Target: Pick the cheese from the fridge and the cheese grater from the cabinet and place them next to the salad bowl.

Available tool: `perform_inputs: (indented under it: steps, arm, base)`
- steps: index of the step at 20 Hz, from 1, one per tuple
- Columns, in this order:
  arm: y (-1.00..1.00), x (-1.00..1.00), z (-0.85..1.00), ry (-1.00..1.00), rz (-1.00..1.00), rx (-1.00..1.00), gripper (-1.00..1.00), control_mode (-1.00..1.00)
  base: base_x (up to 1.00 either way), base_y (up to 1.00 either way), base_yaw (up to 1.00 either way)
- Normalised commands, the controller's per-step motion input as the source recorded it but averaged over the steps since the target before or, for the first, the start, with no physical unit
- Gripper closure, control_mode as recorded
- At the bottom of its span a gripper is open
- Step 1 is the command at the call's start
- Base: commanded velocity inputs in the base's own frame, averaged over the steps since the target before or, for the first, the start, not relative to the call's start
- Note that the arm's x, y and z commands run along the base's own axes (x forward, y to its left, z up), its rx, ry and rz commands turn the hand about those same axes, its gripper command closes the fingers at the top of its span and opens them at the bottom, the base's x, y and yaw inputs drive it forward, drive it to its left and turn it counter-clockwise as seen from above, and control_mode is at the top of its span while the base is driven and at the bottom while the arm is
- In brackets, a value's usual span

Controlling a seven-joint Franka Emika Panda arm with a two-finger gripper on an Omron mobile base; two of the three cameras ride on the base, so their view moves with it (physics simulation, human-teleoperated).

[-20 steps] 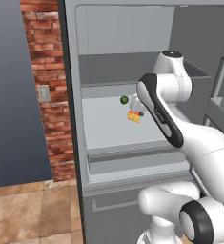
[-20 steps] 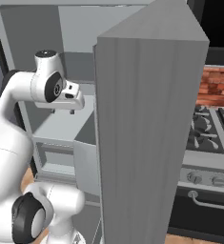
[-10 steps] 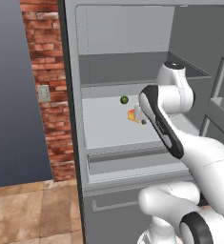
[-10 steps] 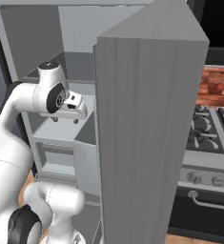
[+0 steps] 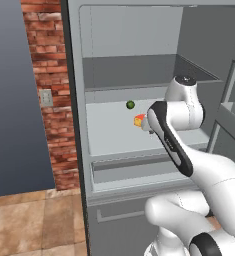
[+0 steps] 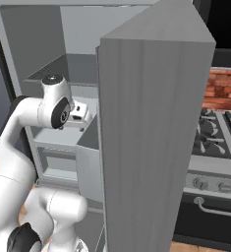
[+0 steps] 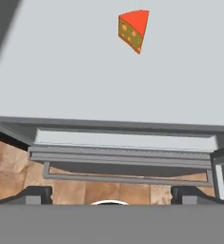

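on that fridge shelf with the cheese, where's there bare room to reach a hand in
The shelf is mostly bare: a wide pale patch runs from the left wall to the cheese, and along the front lip in the hand view. It is crowded on the right, where the arm sits by the cheese, and a small green ball lies behind.

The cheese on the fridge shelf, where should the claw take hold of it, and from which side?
Probably across the two flat cut faces of the cheese, coming down from above. It lies flat on the fridge shelf, red face up, well apart from the small green ball, so the sides are free. The narrow tip would likely slip; grip nearer the wide end. The claw is open.
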Motion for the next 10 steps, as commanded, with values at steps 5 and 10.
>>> perform_inputs:
  steps: [5, 10]
  arm:
    - [-0.02, 0.22, -0.02, -0.13, 0.00, 0.00, -1.00, -1.00]
    - [-0.02, 0.09, -0.01, -0.16, 0.00, 0.00, -1.00, -1.00]
  base:
    - [0.00, 0.00, 0.00]
    - [0.00, 0.00, 0.00]
